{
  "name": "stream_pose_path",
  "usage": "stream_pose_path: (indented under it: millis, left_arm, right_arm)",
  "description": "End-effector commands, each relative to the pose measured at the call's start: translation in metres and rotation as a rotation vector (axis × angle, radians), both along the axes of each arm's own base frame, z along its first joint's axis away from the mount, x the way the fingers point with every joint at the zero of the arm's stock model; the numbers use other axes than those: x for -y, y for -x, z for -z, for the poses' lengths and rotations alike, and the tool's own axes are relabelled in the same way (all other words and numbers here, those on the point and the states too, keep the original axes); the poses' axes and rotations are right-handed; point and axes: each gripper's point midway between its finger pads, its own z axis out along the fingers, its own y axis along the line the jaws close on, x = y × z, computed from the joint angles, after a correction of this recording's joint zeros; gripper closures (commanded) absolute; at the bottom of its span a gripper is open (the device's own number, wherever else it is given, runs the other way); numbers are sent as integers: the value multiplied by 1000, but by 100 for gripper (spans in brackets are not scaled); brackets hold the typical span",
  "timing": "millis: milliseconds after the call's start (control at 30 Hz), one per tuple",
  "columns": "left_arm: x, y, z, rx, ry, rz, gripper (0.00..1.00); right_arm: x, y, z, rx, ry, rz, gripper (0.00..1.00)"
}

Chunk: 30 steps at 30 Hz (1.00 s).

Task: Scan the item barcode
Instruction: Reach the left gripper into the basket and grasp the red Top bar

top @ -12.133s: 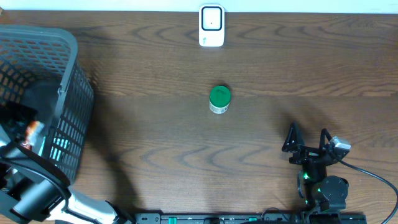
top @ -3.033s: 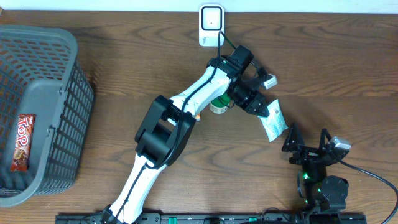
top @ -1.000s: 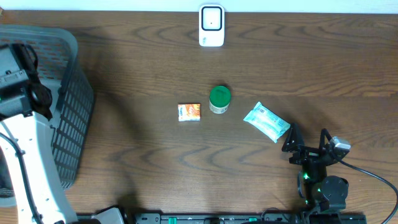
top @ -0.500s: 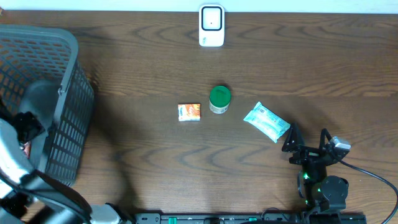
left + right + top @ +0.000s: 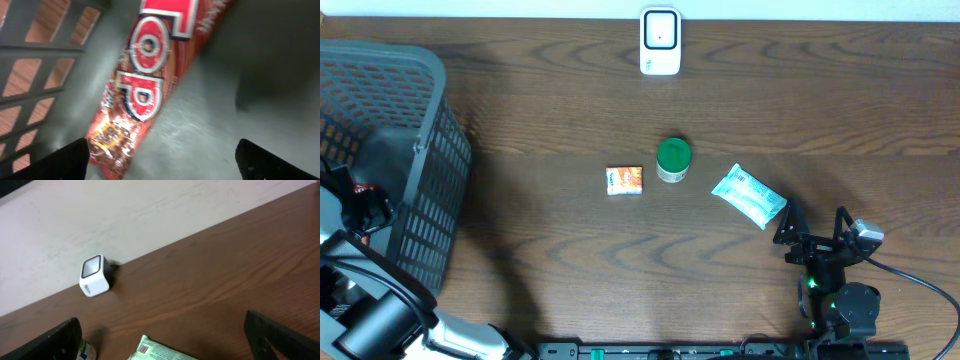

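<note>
While the left gripper (image 5: 167, 160) is hovering, jaws apart, in the basket (image 5: 438, 150), the bar (image 5: 145, 85) is lying just ahead on its floor, slanting across them. The right gripper (image 5: 815, 218), also spread, is idling far off.

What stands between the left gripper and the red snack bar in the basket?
Nothing visible does. The left gripper hangs open above the snack bar, which lies uncovered on the floor of the basket, beside its grid wall.
</note>
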Motion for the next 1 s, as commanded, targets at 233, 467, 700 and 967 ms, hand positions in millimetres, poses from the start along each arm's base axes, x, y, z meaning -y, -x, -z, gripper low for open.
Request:
stream_pose_path:
  millis: [233, 467, 700, 967]
  left_arm:
    - [-11, 22, 37, -102, 39, -13, 4]
    - [-6, 21, 56, -112, 89, -15, 46]
    - [-5, 20, 56, -104, 93, -29, 81]
    - [2, -23, 23, 57, 105, -38, 93]
  right_arm:
    - [1, 0, 1, -2, 0, 7, 1]
    - [1, 0, 1, -2, 0, 7, 1]
    - [1, 0, 1, -2, 0, 7, 1]
    - [1, 0, 1, -2, 0, 7, 1]
